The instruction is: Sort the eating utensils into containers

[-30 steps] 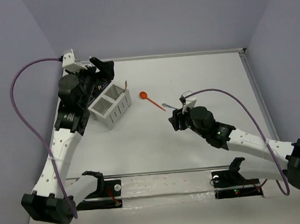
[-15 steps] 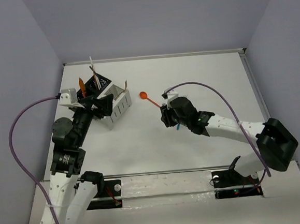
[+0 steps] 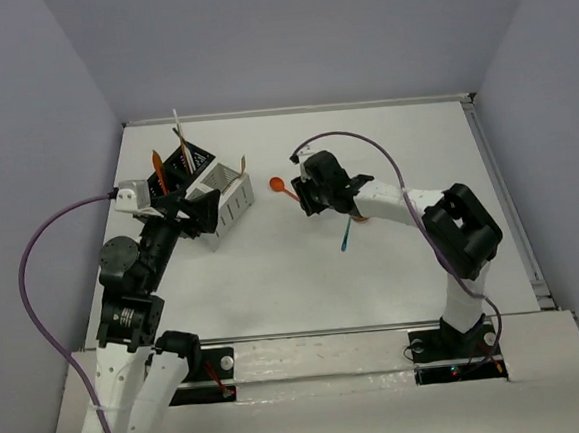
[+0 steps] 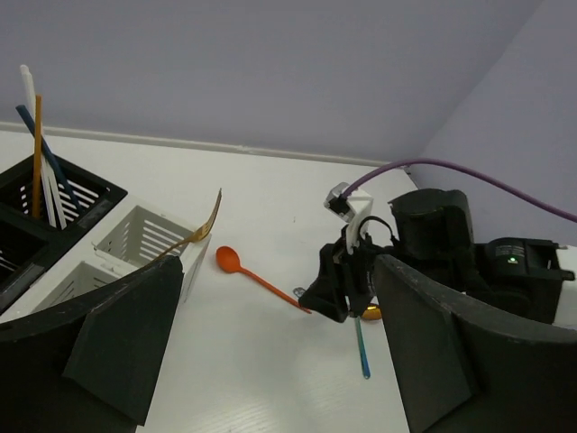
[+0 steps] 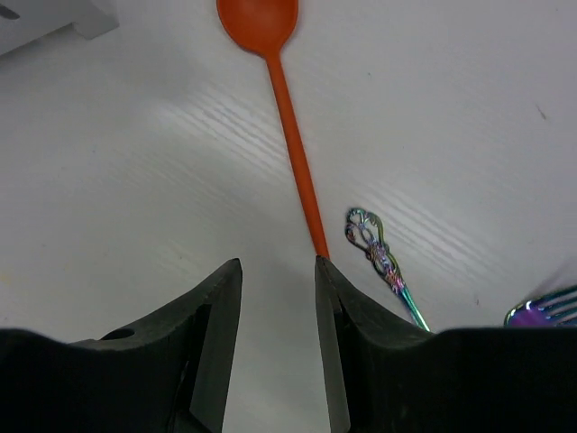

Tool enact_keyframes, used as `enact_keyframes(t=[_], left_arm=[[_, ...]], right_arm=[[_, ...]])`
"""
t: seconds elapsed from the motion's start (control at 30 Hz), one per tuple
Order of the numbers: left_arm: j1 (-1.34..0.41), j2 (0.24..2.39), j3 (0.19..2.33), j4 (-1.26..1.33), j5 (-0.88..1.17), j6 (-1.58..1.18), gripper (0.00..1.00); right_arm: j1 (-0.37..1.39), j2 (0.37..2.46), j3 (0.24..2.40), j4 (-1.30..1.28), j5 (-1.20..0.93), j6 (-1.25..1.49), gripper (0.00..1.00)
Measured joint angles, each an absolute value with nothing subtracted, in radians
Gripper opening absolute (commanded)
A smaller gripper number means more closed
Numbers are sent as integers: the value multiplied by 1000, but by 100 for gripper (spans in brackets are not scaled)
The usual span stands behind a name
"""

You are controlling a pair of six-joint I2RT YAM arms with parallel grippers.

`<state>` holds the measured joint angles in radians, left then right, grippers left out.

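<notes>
An orange spoon point(image 5: 287, 117) lies on the table, its bowl pointing away. My right gripper point(image 5: 277, 264) hangs low over the handle's near end, open, with nothing between the fingers. The handle tip lies by the right finger's tip. Beside it lie an iridescent ornate-handled utensil point(image 5: 377, 248) and a purple fork point(image 5: 545, 309). A teal utensil point(image 3: 345, 235) lies in front and to the right of the right gripper point(image 3: 309, 203). My left gripper point(image 3: 201, 208) stands wide open and empty beside the white container point(image 3: 226, 199), which holds a gold fork point(image 4: 206, 225). The black container point(image 3: 178, 165) holds several utensils.
The two containers stand side by side at the back left. A gold piece point(image 4: 371, 313) shows under the right wrist. The right arm's purple cable point(image 3: 364, 145) loops above the table. Walls close in the table at the back and both sides.
My right gripper moved back and left, off the teal utensil, to the orange spoon's handle, and its jaws narrowed. The left arm drew back from over the black container and now holds still.
</notes>
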<state>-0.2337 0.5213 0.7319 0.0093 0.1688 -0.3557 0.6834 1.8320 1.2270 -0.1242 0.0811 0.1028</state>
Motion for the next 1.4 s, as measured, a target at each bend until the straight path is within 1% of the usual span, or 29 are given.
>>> enact_keyframes(t=[0.3,0.47,0.53,0.57,0.63,0.67,0.73,0.9,1.03,1.1,1.2,1.33,1.4], left_arm=[[-234,508,732,10,186,-356,99],[-234,535,732,9,209,-356,99],[-234,541,732,9,212,-356,99],[-234,542,732,9,214,-356,99],[-234,541,731,10,221,-356,99],[-234,542,731,10,224,-356,99],[-234,544,731,10,229,-356,99],[-234,560,731,10,241,-356,98],[-234,569,728,10,254,-357,97],[-234,576,728,14,267,-360,97],[-231,598,727,28,305,-368,97],[-224,637,719,46,353,-383,95],[-220,655,712,49,371,-390,93]], right_arm=[[656,2078,1483,-230,52,-1,47],[656,2159,1585,-286,44,-35,47],[656,2185,1619,-295,44,-46,41],[656,2199,1638,-299,43,-52,32],[656,2220,1671,-310,38,-60,23],[656,2222,1673,-310,31,-59,15],[656,2223,1674,-309,23,-60,7],[656,2216,1658,-287,22,-51,7],[656,2149,1571,-252,34,-37,7],[656,2074,1506,-223,37,-27,7],[656,1887,1377,-171,16,17,7],[659,1604,1186,-11,-31,105,7],[664,1522,1122,39,-53,146,7]])
